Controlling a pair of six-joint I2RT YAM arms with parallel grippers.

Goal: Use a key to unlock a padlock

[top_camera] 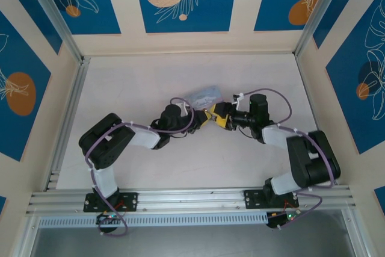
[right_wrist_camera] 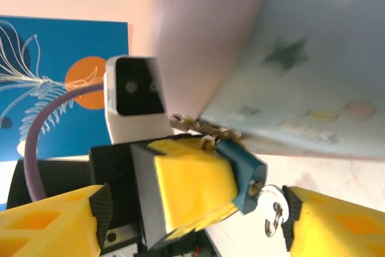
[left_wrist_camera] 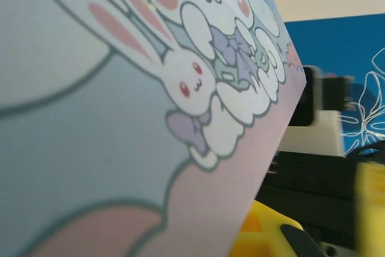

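Blue-bodied and small, the padlock [right_wrist_camera: 242, 170] sat inside the open span of the right gripper [right_wrist_camera: 194, 212], whose two yellow fingers stood wide apart and grasped nothing. It hung by its thin shackle from the clasp of the pale tin [right_wrist_camera: 313, 58] just above those jaws. The left gripper [top_camera: 204, 118] appeared clenched on it: one of its yellow fingers [right_wrist_camera: 192, 182] lay flat against the lock's side, while the opposite finger was hidden behind the body, so that grip is a judgement. The key [right_wrist_camera: 274, 210] was seated in the keyhole at the lock's lower end, with its silvery bow sticking out. Its long axis ran on from the lock body, slanting down toward the finger [right_wrist_camera: 337, 227] at the right of the wrist view. The bow lay just beside that finger's dark pad, possibly touching it, and well apart from the other finger [right_wrist_camera: 48, 221], with the left gripper's finger taking up most of the gap between. The right arm was plainly the nearer to the key. Closing the jaws squarely would probably call for sliding them sideways until the bow sat midway, then twisting about the key's axis while the left held the lock steady.
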